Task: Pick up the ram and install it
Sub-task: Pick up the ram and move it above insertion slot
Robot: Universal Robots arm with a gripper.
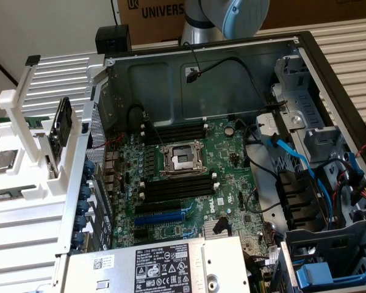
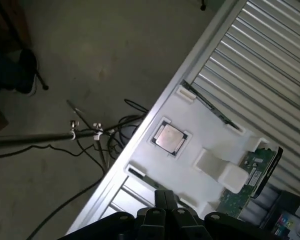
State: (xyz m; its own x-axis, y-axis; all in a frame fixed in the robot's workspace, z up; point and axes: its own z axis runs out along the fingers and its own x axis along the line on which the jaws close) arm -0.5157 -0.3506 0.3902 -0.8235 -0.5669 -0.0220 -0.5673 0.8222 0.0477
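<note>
Your pincer [image 2: 165, 196] has its two black fingers pressed together with nothing pinched between them. It hangs over the edge of the white holder [image 2: 202, 127] and is not touching the ram [image 2: 207, 106]. The ram stands on its long edge in that holder, caught between two white clips, just beside the processor chip [image 2: 169, 137] and apart from the fingers.

In the exterior view you find the holder at nine o'clock, outside the open computer case [image 1: 232, 73]. There the ram shows as a thin green strip [image 1: 36, 119] at about one o'clock from the chip.

The arm [image 1: 232, 15] comes in at twelve o'clock, behind the case. Inside the case, the motherboard [image 1: 222, 146] lies flat with its processor socket [image 1: 182, 160] near the middle. Black memory slots [image 1: 174, 132] run at twelve and six o'clock of the socket, and the blue expansion slot [image 1: 161, 217] lies further toward six.
</note>
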